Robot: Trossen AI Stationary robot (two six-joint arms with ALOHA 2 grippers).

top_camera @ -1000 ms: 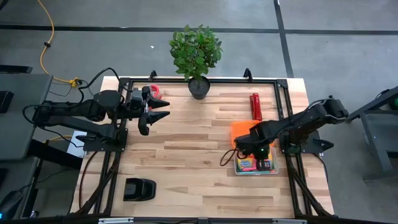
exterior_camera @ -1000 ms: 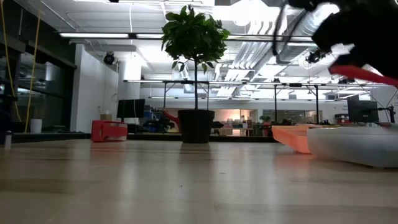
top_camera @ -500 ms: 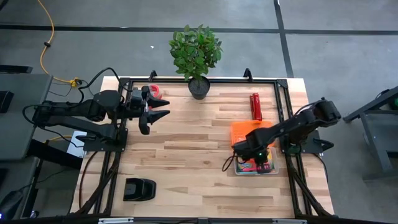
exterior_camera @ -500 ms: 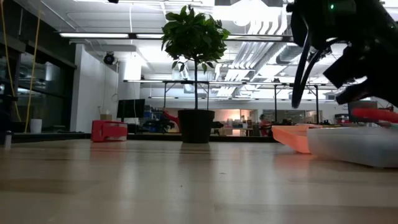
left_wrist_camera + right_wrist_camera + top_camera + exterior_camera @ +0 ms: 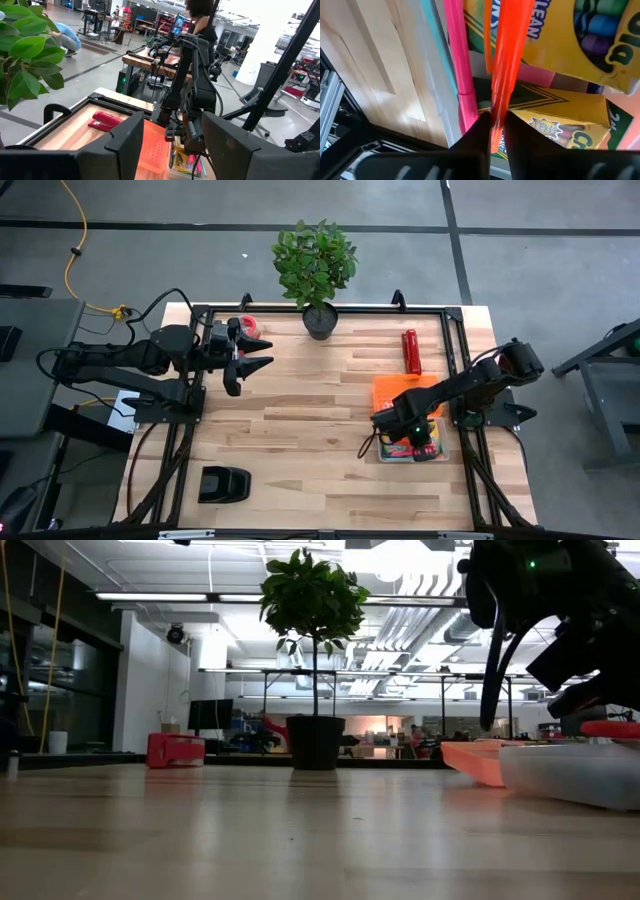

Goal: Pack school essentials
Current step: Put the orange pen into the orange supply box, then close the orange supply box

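Lowering a red-orange marker (image 5: 507, 60) into the clear case (image 5: 570, 775) is the step in hand, as I judge it. The right gripper (image 5: 418, 442) hangs over that case near the worktop's right edge, its fingers pinched narrow on the marker's end, as the right wrist view shows. Already inside lie two yellow-and-green crayon boxes (image 5: 555, 120), a pink marker (image 5: 460, 65) along the case wall, and what looks like a thin blue pen (image 5: 436, 35) beside it. The orange lid (image 5: 392, 390) lies on the table touching the case on its far side, with a red stapler (image 5: 409, 351) farther toward the back edge; neither should be disturbed.

To do this well, the marker should be laid parallel to the pink one, in the strip between it and the crayon boxes, not across the boxes, or the lid may not shut later. The gripper should go low enough for the marker to rest before the fingers part, since a round marker dropped from height could roll or bounce out. Letting go slowly and lifting straight up avoids dragging the marker or catching the case wall.

The left gripper (image 5: 250, 355) waits near the worktop's back left corner, its fingers partly open and holding nothing, close by a red tape roll (image 5: 250, 326) and a potted plant (image 5: 316, 270).
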